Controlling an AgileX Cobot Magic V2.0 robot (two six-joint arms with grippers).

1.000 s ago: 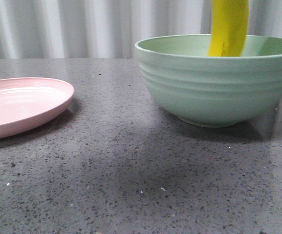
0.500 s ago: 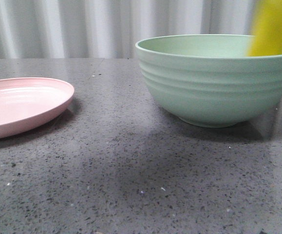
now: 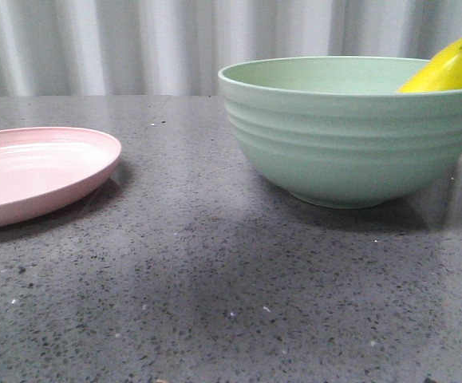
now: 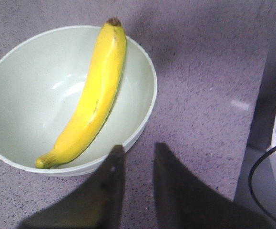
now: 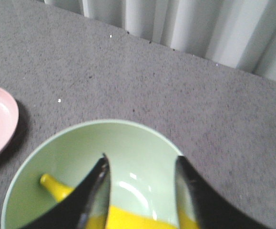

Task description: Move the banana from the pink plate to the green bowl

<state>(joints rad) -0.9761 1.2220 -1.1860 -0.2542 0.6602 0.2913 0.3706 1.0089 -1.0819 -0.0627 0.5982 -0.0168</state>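
- Banana (image 4: 92, 95) lies inside bowl (image 3: 350, 128), slanting across it; stem end low near one wall, dark tip resting up against the opposite rim
- Front view: only one end of banana shows above bowl's right rim, tilted upward
- Bowl stands upright on grey speckled table (image 3: 215, 295), right of centre
- Plate (image 3: 35, 171) sits at left edge of front view, well apart from bowl, nothing on it
- Right gripper (image 5: 140, 167) hangs above bowl, fingers spread apart with nothing between them; banana passes below the fingertips, not touching as far as can be seen
- Left gripper (image 4: 135, 152) is outside bowl, just beside its rim, over bare table; fingers separated by a narrow gap, holding nothing
- Pleated pale curtain (image 3: 135, 44) behind table
- Black cable (image 4: 266, 164) and white box at edge of left wrist view
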